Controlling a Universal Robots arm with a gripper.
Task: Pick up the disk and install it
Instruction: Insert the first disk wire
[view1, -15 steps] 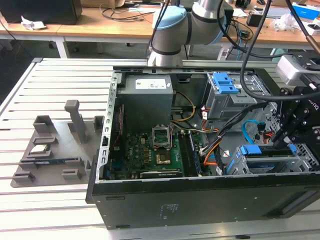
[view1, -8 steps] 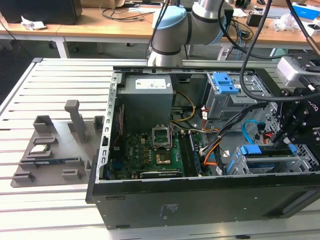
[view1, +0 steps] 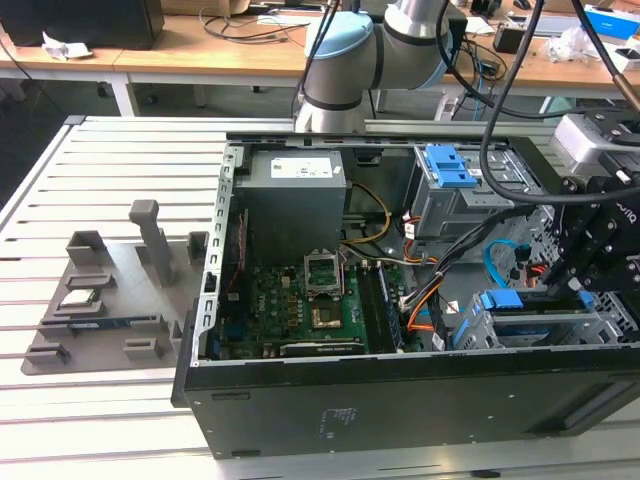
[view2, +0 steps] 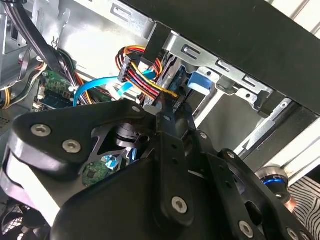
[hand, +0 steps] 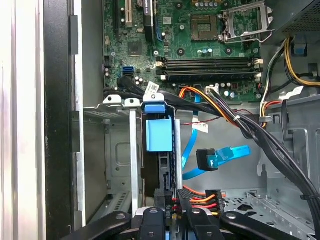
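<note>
An open computer case (view1: 400, 400) lies on a slatted worktop (view1: 100, 200). The gripper (view1: 580, 285) reaches into its drive bay (view1: 540, 325). In the first wrist view, the blue-framed disk (hand: 159, 135) sits edge-on in that bay, fingers (hand: 165, 200) at the power connector by its end.

Up close, the black gripper (view2: 167, 107) points into the open computer case, its tip right at the bundle of red, yellow and orange wires (view2: 137, 75). Just past it a blue plastic tab (view2: 198, 82) sits under the metal drive cage (view2: 220, 67). A light blue cable (view2: 95, 86) curves over the green board (view2: 57, 87).
</note>
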